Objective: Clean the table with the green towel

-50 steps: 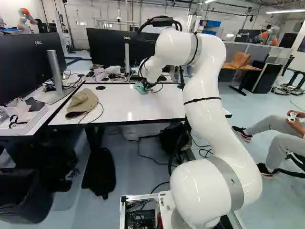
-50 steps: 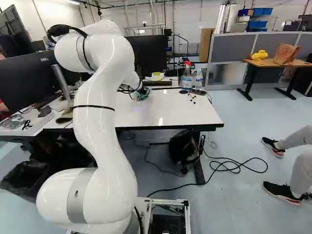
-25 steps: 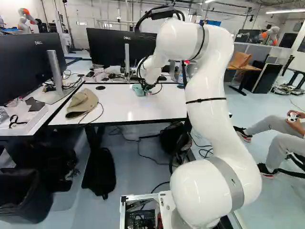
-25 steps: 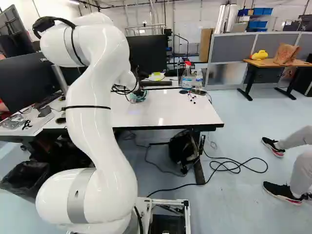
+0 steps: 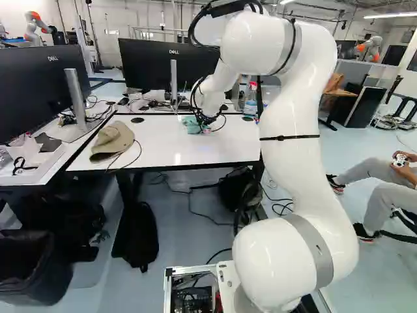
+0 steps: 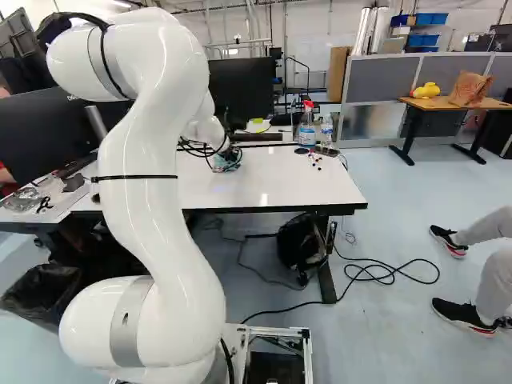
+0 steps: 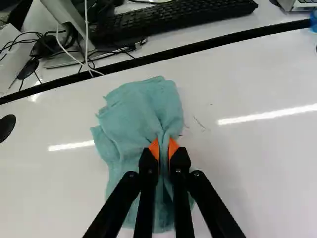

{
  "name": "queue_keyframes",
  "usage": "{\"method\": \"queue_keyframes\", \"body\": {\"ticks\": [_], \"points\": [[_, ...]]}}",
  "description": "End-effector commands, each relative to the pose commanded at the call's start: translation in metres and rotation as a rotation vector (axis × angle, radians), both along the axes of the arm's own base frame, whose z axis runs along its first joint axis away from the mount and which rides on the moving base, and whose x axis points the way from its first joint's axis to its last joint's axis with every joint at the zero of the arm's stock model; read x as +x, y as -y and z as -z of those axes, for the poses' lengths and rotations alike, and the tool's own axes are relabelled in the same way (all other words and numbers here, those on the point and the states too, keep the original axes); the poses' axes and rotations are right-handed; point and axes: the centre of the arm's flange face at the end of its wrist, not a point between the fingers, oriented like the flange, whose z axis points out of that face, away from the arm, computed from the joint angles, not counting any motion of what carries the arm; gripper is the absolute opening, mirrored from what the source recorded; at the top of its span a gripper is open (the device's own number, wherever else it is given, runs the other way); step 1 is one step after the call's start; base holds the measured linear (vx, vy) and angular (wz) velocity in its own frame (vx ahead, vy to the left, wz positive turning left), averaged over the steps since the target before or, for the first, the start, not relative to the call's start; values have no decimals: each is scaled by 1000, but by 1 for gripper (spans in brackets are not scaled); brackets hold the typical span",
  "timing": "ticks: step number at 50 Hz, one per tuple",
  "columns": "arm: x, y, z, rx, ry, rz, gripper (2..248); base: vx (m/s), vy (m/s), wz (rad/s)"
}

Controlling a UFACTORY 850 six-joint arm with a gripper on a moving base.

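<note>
On a white table (image 5: 163, 149) before black monitors (image 5: 144, 66), green cloth (image 7: 133, 106) is pinched in orange-padded fingers (image 7: 154, 148), dark marks (image 7: 198, 122) shown only in wrist view.

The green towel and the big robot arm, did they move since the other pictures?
Yes, a little. The arm has drawn back toward its base, bringing the green towel slightly nearer the table's front edge. The gripper pinches the towel now. The cap and spray bottle stayed put, and the base hasn't moved.
</note>
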Motion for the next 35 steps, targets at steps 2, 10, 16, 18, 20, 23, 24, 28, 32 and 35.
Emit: {"method": "queue_keyframes", "body": {"ticks": [2,10,16,18,20,23,24,28,32,35], "points": [[0,3,0,0,0,5,41,0,0,0],[0,17,0,0,-1,26,41,0,0,0],[0,28,0,0,-2,42,41,0,0,0],[0,31,0,0,-2,47,41,0,0,0],[0,35,0,0,-2,53,41,0,0,0],[0,40,0,0,-2,61,41,0,0,0],[0,42,0,0,-2,63,41,0,0,0],[0,49,0,0,-3,75,41,0,0,0],[0,55,0,0,-3,85,41,0,0,0],[0,61,0,0,-3,93,41,0,0,0]]}}
